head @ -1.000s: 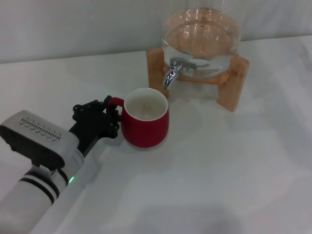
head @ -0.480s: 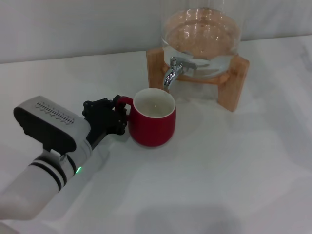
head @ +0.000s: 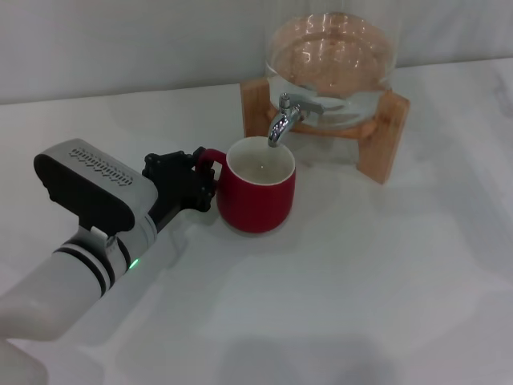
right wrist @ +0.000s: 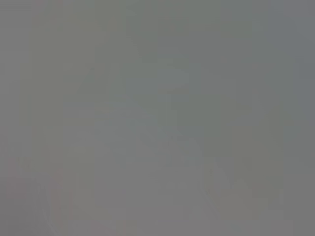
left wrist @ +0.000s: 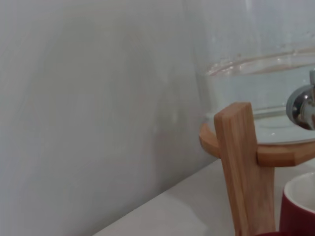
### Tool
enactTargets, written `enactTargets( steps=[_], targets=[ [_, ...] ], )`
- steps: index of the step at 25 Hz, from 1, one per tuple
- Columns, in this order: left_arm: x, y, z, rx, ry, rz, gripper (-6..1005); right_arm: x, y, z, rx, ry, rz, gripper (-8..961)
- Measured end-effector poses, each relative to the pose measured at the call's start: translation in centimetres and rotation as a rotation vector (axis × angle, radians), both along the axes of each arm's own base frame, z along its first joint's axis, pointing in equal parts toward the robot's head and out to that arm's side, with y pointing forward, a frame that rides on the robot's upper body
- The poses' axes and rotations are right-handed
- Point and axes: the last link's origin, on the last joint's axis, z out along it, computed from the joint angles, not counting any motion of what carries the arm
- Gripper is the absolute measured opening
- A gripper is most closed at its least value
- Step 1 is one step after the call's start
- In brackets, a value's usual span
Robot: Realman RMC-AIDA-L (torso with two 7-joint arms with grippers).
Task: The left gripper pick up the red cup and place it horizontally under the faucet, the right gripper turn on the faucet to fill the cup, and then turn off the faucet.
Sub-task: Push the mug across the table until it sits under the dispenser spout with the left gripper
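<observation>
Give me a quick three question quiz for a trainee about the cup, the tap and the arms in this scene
1. True or false: the red cup stands upright.
2. What does the left gripper hold? A) the cup's handle B) the faucet lever C) nothing
3. Fill in: the faucet spout hangs above the cup's ___.

Key: 1 true. 2 A. 3 rim, at its far side. The right gripper is out of view.
</observation>
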Motion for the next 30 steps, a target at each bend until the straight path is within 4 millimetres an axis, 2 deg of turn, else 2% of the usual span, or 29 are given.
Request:
enactTargets(
  steps=[11, 30],
  targets=[
    [0.8, 0.7, -0.4, -0.016, 0.025, -0.012, 96, -0.2, 0.2, 0.0, -0.001, 0.0, 0.004, 640],
    [0.9, 1.2, -0.9, -0.036, 0.065, 0.019, 93, -0.6, 0.4, -0.4, -0.023, -0.01, 0.018, 640]
  ],
)
